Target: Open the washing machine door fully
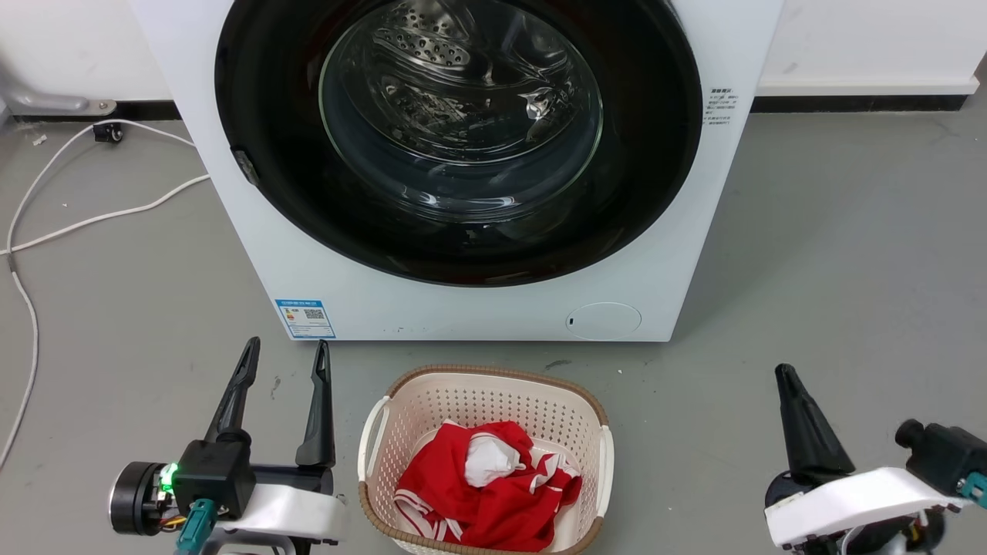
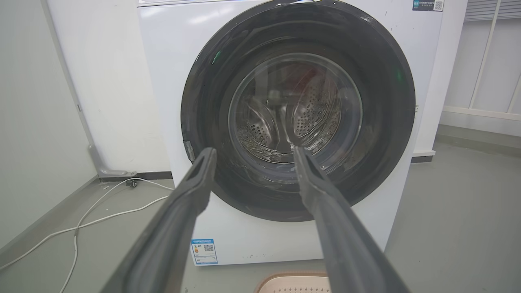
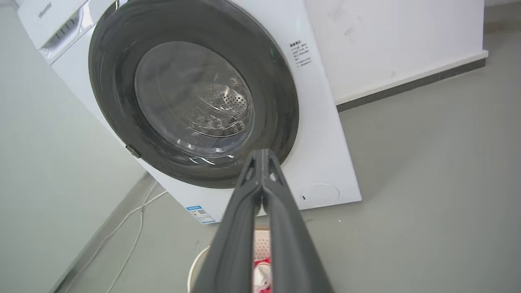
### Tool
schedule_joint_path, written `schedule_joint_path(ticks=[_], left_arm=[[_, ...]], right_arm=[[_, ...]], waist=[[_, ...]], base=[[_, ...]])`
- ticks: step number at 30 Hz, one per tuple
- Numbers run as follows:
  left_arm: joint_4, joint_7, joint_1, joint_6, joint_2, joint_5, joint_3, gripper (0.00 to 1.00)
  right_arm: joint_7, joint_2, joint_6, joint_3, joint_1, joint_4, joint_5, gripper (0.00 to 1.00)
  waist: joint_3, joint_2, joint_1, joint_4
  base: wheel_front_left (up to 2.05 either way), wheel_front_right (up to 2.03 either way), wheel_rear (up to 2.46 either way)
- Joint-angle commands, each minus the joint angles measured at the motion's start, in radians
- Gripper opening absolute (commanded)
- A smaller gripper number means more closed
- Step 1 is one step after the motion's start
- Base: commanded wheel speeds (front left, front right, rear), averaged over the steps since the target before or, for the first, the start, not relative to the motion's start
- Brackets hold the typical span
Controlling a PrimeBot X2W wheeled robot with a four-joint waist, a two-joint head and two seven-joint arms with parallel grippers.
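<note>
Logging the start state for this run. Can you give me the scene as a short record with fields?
door: washing machine door shut flat against the washing machine
left tool: open, short of the door, touching nothing
right tool: shut, holding nothing
floor: basket with red cloth in it, in front of the machine; white cable on the robot's left

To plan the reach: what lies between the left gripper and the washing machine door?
Nothing: the left wrist view shows the washing machine door straight beyond the left gripper, above bare floor.
</note>
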Motion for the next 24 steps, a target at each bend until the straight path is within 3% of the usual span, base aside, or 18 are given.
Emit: schedule_joint_path(ticks=[1,10,12,14,19,24], left_arm=[[0.0,-0.002,0.01,-0.001,-0.001,0.004,0.005,1.0],[-0.005,-0.002,-0.006,-0.005,-0.005,0.002,0.002,1.0],[-0.008,-0.002,-0.009,-0.005,-0.005,0.0,0.003,1.0],[-0.015,-0.002,-0.024,-0.006,-0.007,-0.006,0.007,1.0],[-0.022,-0.002,-0.047,-0.006,-0.009,-0.007,0.011,1.0],[-0.039,-0.002,-0.092,-0.014,-0.01,-0.01,0.015,1.0]], right_arm=[[-0.015,0.004,0.0,0.014,-0.021,0.017,0.102,0.0],[-0.128,0.003,0.0,0.03,-0.126,0.131,0.856,0.0],[-0.133,0.003,0.0,0.022,-0.144,0.141,0.915,0.0],[-0.141,0.002,0.0,-0.018,-0.214,0.171,1.065,0.0],[-0.117,-0.005,0.0,-0.088,-0.344,0.227,1.177,0.0],[-0.071,-0.087,0.0,-0.128,-0.542,0.331,1.246,0.0]], waist=[[0.001,-0.0001,0.0,-0.001],[0.017,-0.0001,0.0,-0.003],[0.023,-0.0001,0.0,-0.004],[0.046,-0.0001,0.0,-0.009],[0.088,-0.0001,0.0,-0.01],[0.157,-0.0001,0.0,-0.003]], base=[[0.0,0.0,0.0],[0.0,0.0,0.0],[0.0,0.0,0.0],[0.0,0.0,0.0],[0.0,0.0,0.0],[0.0,0.0,0.0]])
